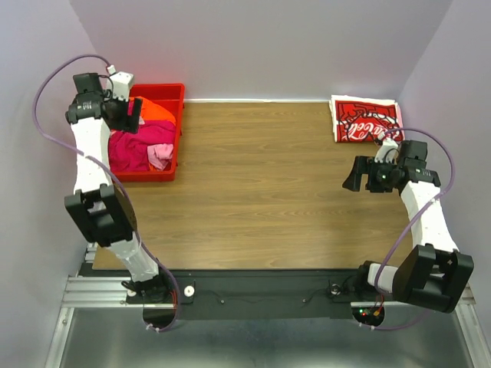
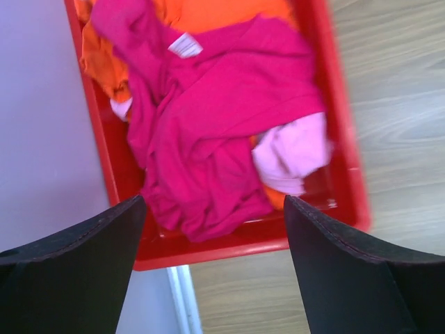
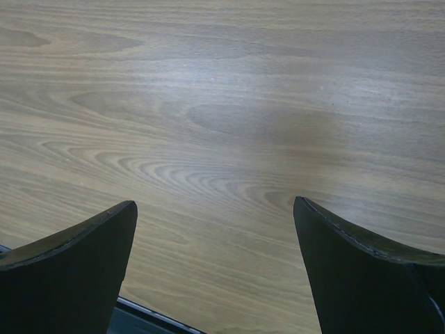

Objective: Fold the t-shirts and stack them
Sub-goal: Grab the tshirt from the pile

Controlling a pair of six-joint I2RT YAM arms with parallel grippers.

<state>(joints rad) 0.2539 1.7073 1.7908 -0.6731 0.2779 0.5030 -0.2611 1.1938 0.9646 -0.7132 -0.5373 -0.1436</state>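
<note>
A crumpled magenta-pink t-shirt (image 1: 134, 146) lies in the red bin (image 1: 163, 175) at the back left, on top of an orange t-shirt (image 1: 157, 112) and next to a light pink one (image 1: 159, 156). In the left wrist view the magenta shirt (image 2: 215, 125), the orange one (image 2: 208, 14) and the light pink one (image 2: 292, 153) fill the bin (image 2: 348, 174). My left gripper (image 1: 132, 115) is open and empty above the bin (image 2: 212, 209). A folded red-and-white Coca-Cola t-shirt (image 1: 364, 119) lies at the back right. My right gripper (image 1: 354, 175) is open and empty over bare wood (image 3: 215, 209).
The wooden table (image 1: 261, 184) spans the middle between the bin and the folded shirt. Pale walls close in the left, back and right sides. A black rail (image 1: 261, 295) with the arm bases runs along the near edge.
</note>
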